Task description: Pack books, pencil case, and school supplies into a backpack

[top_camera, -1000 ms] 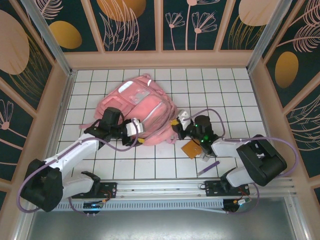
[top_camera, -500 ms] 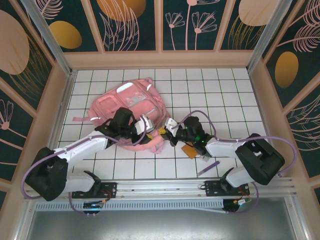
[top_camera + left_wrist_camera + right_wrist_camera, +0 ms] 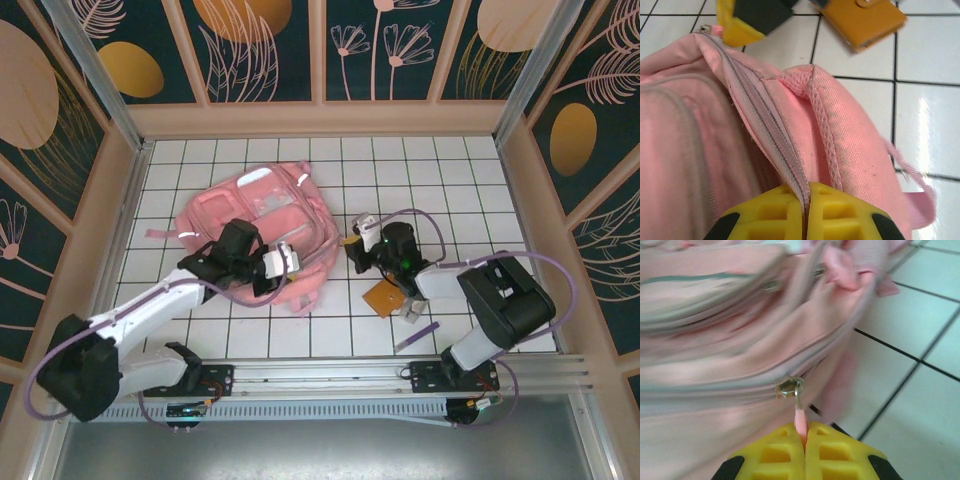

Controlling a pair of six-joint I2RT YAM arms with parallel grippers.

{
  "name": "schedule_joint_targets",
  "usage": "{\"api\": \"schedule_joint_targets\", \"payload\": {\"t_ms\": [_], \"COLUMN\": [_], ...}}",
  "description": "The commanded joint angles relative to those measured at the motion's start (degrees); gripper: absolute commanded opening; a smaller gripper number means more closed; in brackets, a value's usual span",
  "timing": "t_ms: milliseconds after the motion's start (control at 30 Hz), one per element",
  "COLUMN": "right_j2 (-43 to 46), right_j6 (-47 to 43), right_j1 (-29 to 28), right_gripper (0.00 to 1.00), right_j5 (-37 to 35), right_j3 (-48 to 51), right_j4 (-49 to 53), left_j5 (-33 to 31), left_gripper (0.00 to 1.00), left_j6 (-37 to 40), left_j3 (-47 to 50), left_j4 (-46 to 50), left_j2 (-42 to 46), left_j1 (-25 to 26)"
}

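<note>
The left gripper [image 3: 805,210] has its yellow fingers pressed together on the grey zipper strip [image 3: 765,125] of the pink backpack [image 3: 685,150], with the fabric edge running straight down into the pinch. The right gripper [image 3: 804,445] is likewise clamped tight, nipping the thin pink zipper pull [image 3: 800,419] that hangs from the metal slider [image 3: 790,388]. From above, the backpack [image 3: 265,210] lies slumped on the white tiled table [image 3: 480,180], left of centre. The left gripper [image 3: 285,258] sits at its near right side and the right gripper [image 3: 352,247] at its right edge, the two arms reaching in from opposite sides. The overhead view also takes in a small orange booklet [image 3: 383,297] just beside the right arm and a purple pen [image 3: 416,336] nearer the front rail. The left wrist view gives the weave of the mesh strap and the orange booklet [image 3: 865,22] lying beyond the bag, while the right wrist view is blurred over the fabric.
</note>
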State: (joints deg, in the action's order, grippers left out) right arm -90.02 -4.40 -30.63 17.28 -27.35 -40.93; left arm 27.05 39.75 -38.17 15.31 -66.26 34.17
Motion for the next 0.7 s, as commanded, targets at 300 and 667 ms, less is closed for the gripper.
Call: {"api": "schedule_joint_targets", "payload": {"t_ms": [300,667], "right_j2": [3.9,7.7], "right_j6": [-12.6,-17.1], "right_j1": [-8.4,-13.5], "right_gripper": [0.0,0.0], "right_j5": [5.3,8.4], "right_j3": [1.3,-1.1], "right_j4": [-7.3,-1.6], "left_j5": [-0.1,5.2], "left_gripper": [0.65,0.63], "left_j6": [-7.2,-22.7], "left_j3": [-0.1,-2.3], "left_j4": [3.9,-7.8], "left_j2": [3.9,-8.4], "left_j1": [-0.7,2.7]}}
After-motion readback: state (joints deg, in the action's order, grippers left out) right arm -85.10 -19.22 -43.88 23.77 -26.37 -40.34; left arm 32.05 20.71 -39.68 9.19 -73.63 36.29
